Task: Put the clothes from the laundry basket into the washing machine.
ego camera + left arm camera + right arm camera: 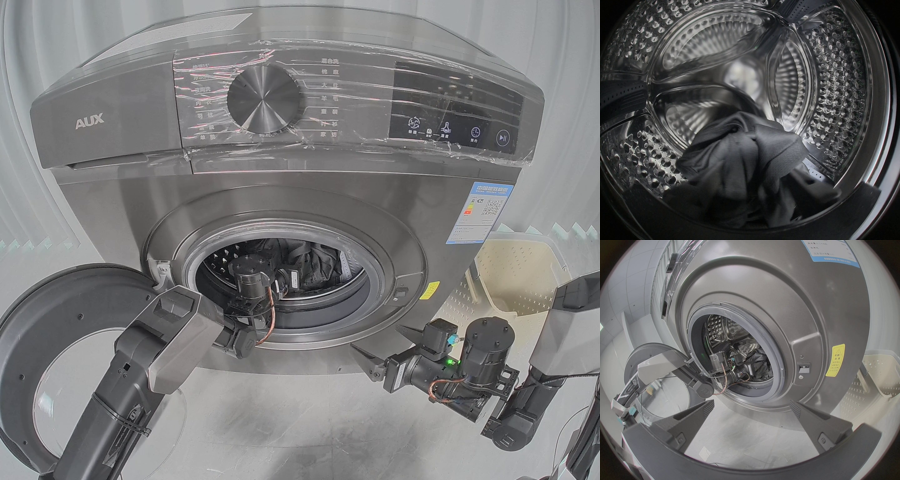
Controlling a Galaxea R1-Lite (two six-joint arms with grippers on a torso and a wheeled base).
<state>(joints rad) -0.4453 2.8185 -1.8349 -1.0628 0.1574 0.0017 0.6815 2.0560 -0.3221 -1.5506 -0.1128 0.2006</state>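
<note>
Front-loading washing machine of brushed grey metal, its round door swung open on the robot's left. A crumpled heap of dark grey clothes lies low in the perforated steel drum, near the front lip of the opening. The left arm reaches through the opening, its claw just inside and beside the clothes; this claw is partly open; whether it is moving cannot be told. The right claw hangs outside, low before the machine's front and right of the opening, its jaws spread wide and holding nothing. The cream perforated plastic laundry basket stands on the floor against the machine's right side.
</note>
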